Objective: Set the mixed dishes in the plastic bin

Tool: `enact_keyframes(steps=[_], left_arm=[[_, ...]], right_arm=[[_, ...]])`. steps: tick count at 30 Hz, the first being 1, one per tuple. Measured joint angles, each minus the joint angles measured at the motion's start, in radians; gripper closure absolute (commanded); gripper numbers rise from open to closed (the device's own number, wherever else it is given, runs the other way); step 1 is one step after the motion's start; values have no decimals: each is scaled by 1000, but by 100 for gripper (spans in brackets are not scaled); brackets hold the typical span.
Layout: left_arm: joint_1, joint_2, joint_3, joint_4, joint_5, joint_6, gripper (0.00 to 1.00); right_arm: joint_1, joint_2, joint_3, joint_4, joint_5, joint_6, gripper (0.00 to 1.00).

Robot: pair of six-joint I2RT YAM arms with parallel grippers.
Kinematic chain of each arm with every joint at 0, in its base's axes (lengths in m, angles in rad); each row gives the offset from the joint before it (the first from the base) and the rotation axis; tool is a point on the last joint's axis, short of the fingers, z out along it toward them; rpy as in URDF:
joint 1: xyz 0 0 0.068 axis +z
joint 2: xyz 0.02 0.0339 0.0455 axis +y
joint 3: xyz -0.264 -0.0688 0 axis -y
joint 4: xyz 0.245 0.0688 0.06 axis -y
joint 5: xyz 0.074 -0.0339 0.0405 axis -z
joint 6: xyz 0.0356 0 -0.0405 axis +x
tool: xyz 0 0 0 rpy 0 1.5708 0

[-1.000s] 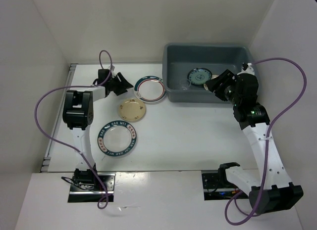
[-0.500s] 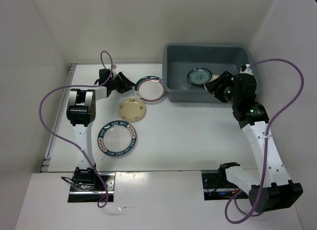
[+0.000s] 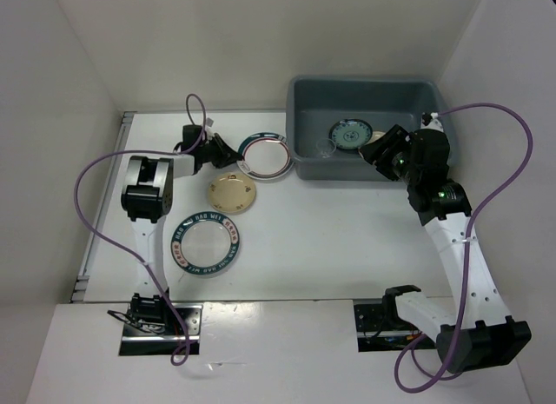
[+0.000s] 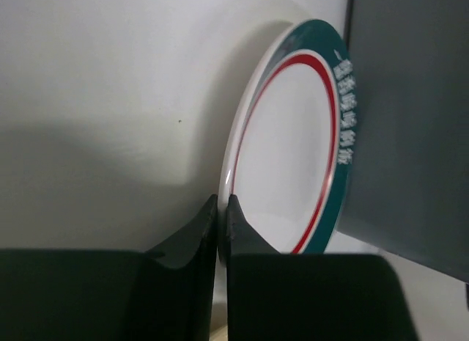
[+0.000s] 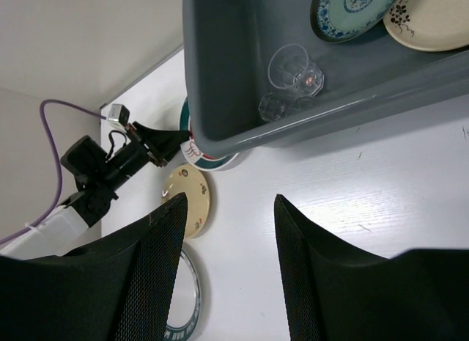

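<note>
From above, the left gripper [image 3: 224, 151] meets the white round plate with a dark teal lettered rim [image 3: 265, 155], lying just beside the large grey-blue plastic bin [image 3: 365, 96], seemingly to lift it in; three plates lie on the table [image 3: 347, 230], counting its lettered twin [image 3: 205, 241] and one patterned beige plate [image 3: 232, 193]. The left wrist view shows jaws pinched on that rim. The right wrist view finds the right gripper [image 5: 229, 202] spread empty by the bin, which holds one small teal patterned plate [image 5: 355, 11], one flowered beige plate [image 5: 429, 22] and two small clear cups [image 5: 293, 70].
</note>
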Motion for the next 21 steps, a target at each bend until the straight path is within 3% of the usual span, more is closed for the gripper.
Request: enact_keyframes(steps=[1, 4, 6, 9, 15, 21], left_arm=[[-1, 0, 0, 7, 2, -6, 100], [-4, -2, 2, -2, -10, -18, 100], [-4, -16, 3, -31, -32, -13, 100], [2, -67, 2, -110, -85, 13, 100], [126, -266, -21, -272, -195, 66, 100], [205, -567, -137, -284, -229, 56, 100]], right_arm=[[0, 0, 0, -1, 1, 0, 43], [0, 0, 0, -5, 1, 0, 42], [0, 0, 0, -7, -2, -1, 29], [0, 0, -11, -4, -30, -8, 20], [43, 43, -79, 23, -122, -44, 20], [142, 148, -84, 97, -164, -72, 21]])
